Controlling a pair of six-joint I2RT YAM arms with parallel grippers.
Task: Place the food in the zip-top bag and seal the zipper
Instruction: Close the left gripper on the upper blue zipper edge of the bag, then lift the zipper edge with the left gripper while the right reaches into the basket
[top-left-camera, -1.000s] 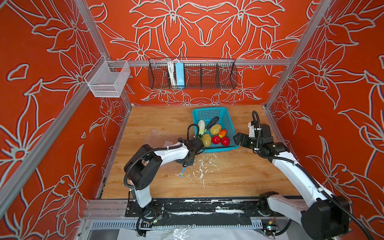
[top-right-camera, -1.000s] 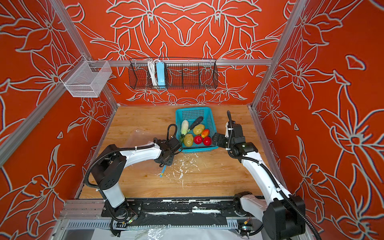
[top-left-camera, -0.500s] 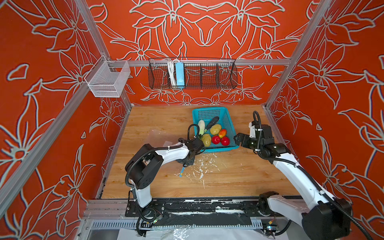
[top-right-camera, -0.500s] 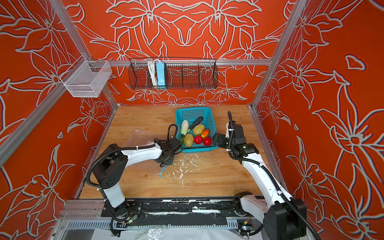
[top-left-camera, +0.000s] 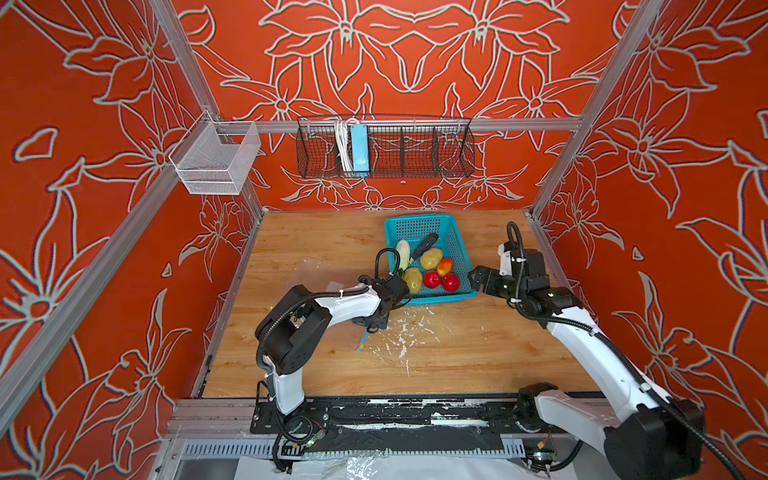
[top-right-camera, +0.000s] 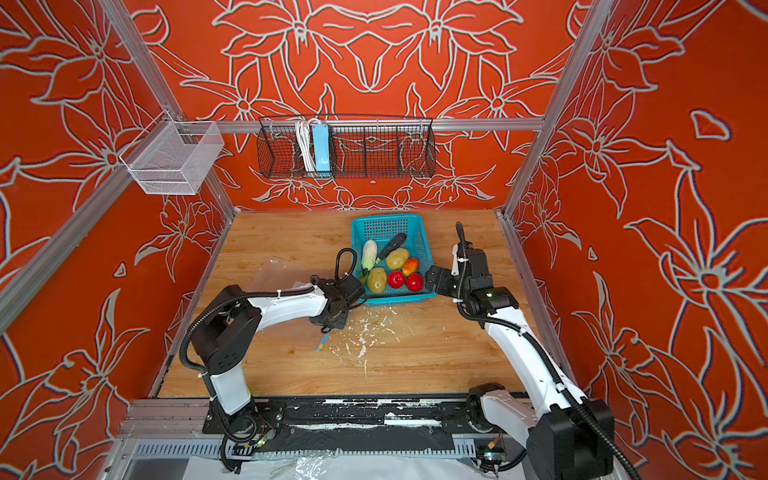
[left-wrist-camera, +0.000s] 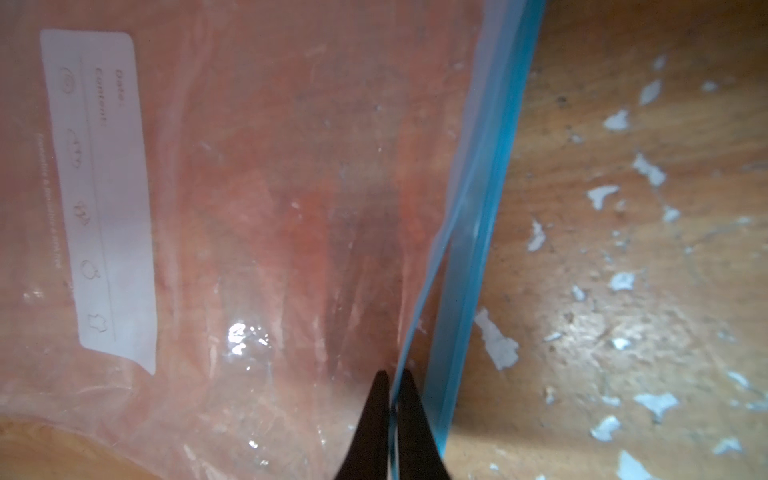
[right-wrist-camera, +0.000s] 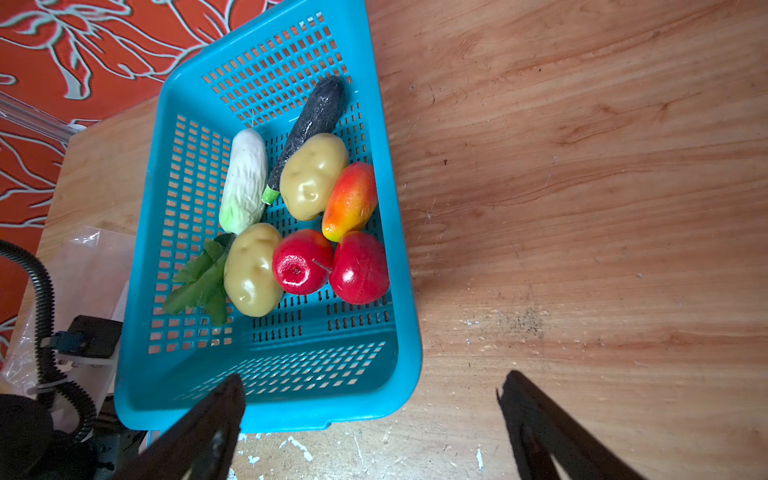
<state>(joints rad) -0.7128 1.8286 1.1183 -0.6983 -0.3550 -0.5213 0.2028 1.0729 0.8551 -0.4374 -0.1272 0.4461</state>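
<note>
Place: robot lab test booth
Walls: orange flower-print panels (top-left-camera: 415, 62) on aluminium frame (top-left-camera: 519, 124)
Surface: scuffed wooden board (top-left-camera: 478, 357)
Rig: left arm (top-left-camera: 349, 301), right arm (top-left-camera: 582, 345) on near rail (top-left-camera: 415, 415)

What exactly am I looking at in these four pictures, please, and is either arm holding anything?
You see a left robot arm and a right robot arm, mounted at the front of a wooden table. Two pictures look down from one overhead camera pair. The other two come from a camera on each arm's wrist. On the table sit a blue basket holding toy food and, beside it, a clear plastic bag. The left gripper is shut on one lip of the bag's blue zipper strip. The right gripper is open and empty, near the basket.
</note>
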